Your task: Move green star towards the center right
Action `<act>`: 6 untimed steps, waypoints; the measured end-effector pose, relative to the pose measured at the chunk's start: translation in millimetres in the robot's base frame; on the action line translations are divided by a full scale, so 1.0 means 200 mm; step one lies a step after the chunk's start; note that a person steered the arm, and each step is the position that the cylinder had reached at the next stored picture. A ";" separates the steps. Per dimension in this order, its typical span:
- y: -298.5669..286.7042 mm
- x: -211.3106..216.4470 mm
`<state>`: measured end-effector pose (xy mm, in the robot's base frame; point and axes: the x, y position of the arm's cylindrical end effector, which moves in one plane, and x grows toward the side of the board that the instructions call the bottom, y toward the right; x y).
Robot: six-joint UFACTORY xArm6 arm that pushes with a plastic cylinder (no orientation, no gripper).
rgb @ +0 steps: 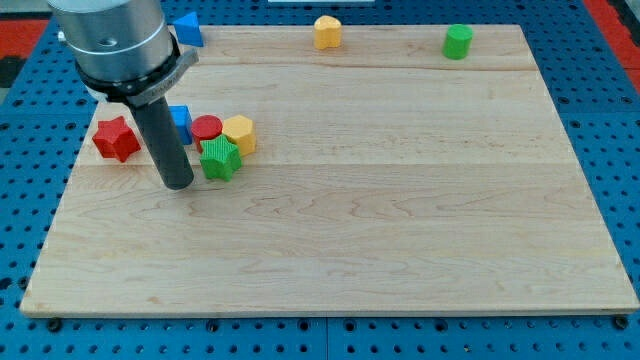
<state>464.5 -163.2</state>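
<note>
Resting on a pale wooden table (400, 230) with fine lengthwise grain, the blocks look like matte moulded plastic. The green star (220, 158) has ribbed, faceted sides and sits at about nine o'clock on the table, well over toward the view's left. Touching it at its one o'clock is a yellow hexagonal block (240, 132), and at its twelve o'clock a red cylinder (206, 127) with a flat round top. A blue block (181, 120) stands just behind, partly hidden by the rod, so its shape is unclear. A red star (116, 137) lies apart at nine o'clock from this cluster.

No pincer exists on this arm, so no opening can be told; it ends in a smooth dark cylindrical rod under a grey metal collar. My tip (178, 186) rests on the table at the green star's eight o'clock, just beside it; contact cannot be told.

Along the far edge sit another blue block (187, 28), a yellow heart-like block (327, 32) and a green cylinder-like block (458, 41).
</note>
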 end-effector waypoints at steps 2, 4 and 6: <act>0.38 -0.18; 1.40 -0.18; 1.07 0.17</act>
